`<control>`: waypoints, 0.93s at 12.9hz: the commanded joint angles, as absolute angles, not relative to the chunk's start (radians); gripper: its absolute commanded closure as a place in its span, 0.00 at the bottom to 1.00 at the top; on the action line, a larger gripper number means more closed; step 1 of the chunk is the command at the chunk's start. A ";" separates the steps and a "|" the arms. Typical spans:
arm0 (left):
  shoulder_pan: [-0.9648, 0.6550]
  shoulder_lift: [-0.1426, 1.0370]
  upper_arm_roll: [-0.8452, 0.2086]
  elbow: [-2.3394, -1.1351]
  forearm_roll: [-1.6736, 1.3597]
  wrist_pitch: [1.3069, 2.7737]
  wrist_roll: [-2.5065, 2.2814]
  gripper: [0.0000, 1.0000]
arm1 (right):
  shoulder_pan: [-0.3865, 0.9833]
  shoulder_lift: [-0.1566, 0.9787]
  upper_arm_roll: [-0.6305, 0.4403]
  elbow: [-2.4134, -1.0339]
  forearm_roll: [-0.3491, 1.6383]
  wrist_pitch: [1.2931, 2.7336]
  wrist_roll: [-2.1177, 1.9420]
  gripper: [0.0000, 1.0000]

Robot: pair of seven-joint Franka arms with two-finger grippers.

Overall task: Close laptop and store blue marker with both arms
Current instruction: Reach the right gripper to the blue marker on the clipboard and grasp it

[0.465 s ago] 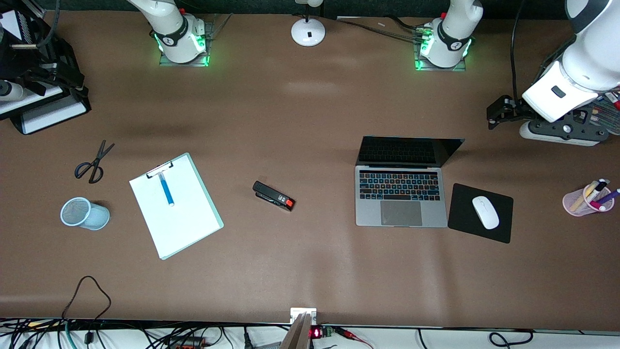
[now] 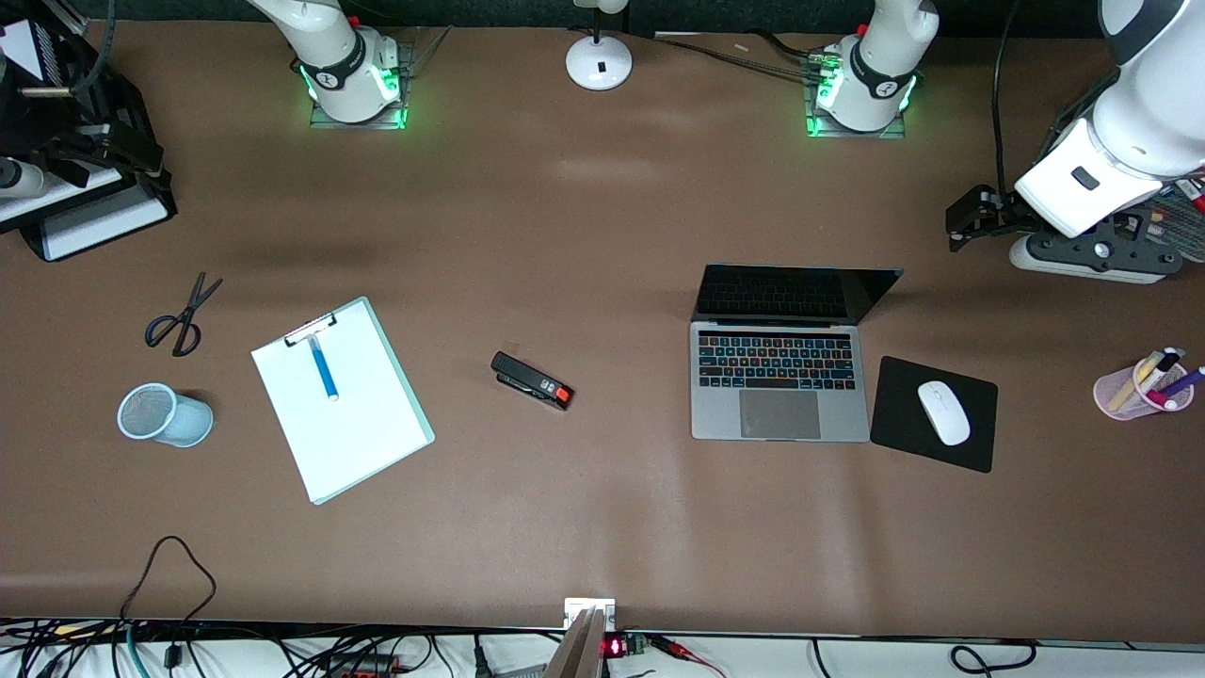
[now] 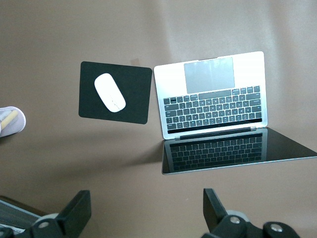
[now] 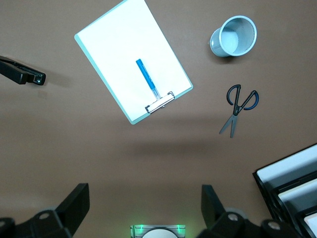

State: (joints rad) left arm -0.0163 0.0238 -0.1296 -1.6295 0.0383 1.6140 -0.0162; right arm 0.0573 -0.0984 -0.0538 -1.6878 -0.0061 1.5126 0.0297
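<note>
The laptop (image 2: 777, 386) stands open toward the left arm's end of the table, with lit keys and a dark screen; it also shows in the left wrist view (image 3: 213, 99). The blue marker (image 2: 323, 367) lies on a clipboard (image 2: 362, 428) toward the right arm's end; it also shows in the right wrist view (image 4: 146, 79). My left gripper (image 2: 955, 224) is open and empty, up in the air beside the laptop's screen edge (image 3: 146, 210). My right gripper (image 2: 122, 151) is open and empty, high over the table's corner by the black tray (image 4: 143, 206).
A white mouse (image 2: 943, 411) lies on a black pad (image 2: 894, 443) beside the laptop. A pink cup of markers (image 2: 1134, 391), a stapler (image 2: 532, 380), scissors (image 2: 181, 315), a mesh cup standing upright, a black tray (image 2: 94, 217) and a white stand base (image 2: 599, 62) are on the table.
</note>
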 commanded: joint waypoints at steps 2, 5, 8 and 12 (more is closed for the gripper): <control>-0.017 0.017 -0.127 -1.629 0.031 1.611 -0.011 0.00 | 0.060 0.012 -0.051 -1.672 -0.006 1.519 0.015 0.00; -0.012 0.017 -0.126 -1.628 0.023 1.614 -0.006 0.00 | 0.077 0.102 -0.048 -1.697 -0.052 1.606 -0.039 0.00; -0.011 0.069 -0.126 -1.554 0.035 1.608 -0.008 0.00 | 0.084 0.194 -0.048 -1.747 -0.063 1.761 -0.118 0.00; -0.009 0.091 -0.126 -1.535 0.026 1.605 -0.009 0.00 | 0.077 0.343 -0.048 -1.773 -0.051 1.913 -0.222 0.00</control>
